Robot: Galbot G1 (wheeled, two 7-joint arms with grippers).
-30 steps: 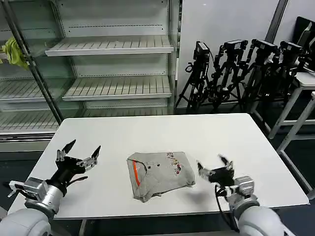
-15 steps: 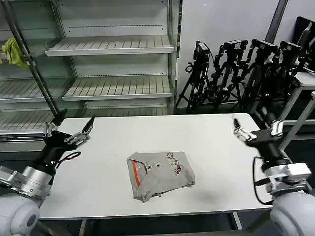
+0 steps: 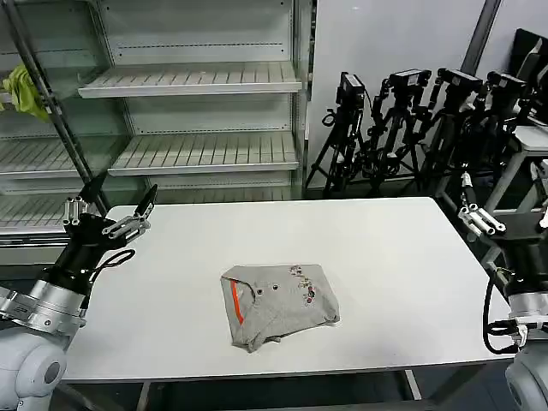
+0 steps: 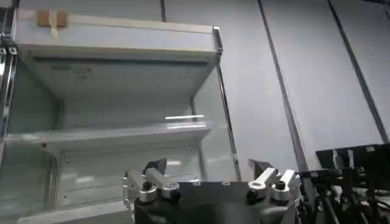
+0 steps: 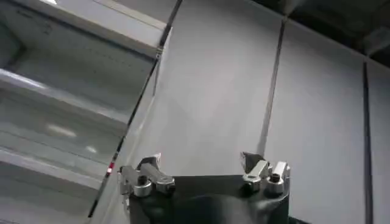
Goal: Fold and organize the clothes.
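— So, where do you have your grippers?
— Your left gripper (image 3: 110,208) is spread wide over the table's (image 3: 385,257) far left corner; your right gripper (image 3: 514,214) is released past its right edge. The folded clothes (image 3: 278,304) lie mid-table, near the front edge.

The left gripper (image 4: 209,172), a black body with 2 silver metal fingers tipped in dark pads, has its fingers spread wide apart with nothing between them. Beyond it, from about 9 to 12 o'clock, stands a tall white metal shelving unit (image 4: 116,91) with 2 shelf boards visible and a small tan tag (image 4: 50,18) on its top edge. From 12 to 3 o'clock runs a pale grey panelled wall (image 4: 292,73) with dark vertical seams. Black tripod gear (image 4: 353,176) sits at 4 o'clock.
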